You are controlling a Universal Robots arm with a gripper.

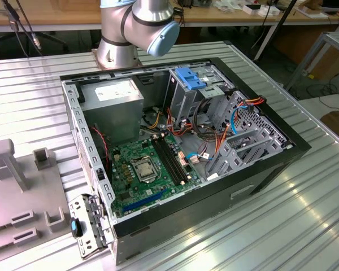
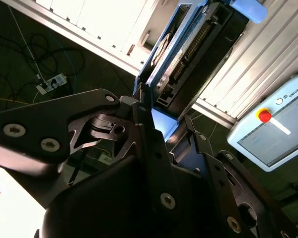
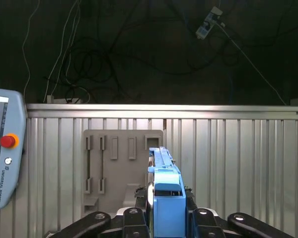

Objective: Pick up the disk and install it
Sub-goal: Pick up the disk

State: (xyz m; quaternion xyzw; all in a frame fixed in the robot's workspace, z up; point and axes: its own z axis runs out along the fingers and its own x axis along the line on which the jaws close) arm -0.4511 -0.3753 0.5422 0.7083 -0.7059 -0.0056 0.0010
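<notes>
The disk (image 3: 166, 196), a dark drive in a bright blue carrier frame, stands edge-on between the black fingers of my gripper (image 3: 167, 220), which is shut on it. The second wrist view shows the disk (image 2: 181, 54) reaching out past the gripper (image 2: 156, 124), with its blue rail and dark underside in sight. Beyond it in the first wrist view lies a grey fixture plate (image 3: 120, 163) on the ribbed metal table (image 3: 238, 163). I cannot tell whether the disk touches the plate. The open computer case (image 1: 271, 158) lies on its side, and a blue part (image 1: 189, 77) sits at its drive bay.
The robot base (image 1: 118, 45) stands behind the case. The grey fixture plate (image 1: 22, 192) lies at the exterior view's left, and a detached metal bracket (image 1: 87, 226) rests by the case's near corner. A teach pendant (image 3: 2, 148) rests on the table. Cables lie on the dark floor (image 3: 114, 54).
</notes>
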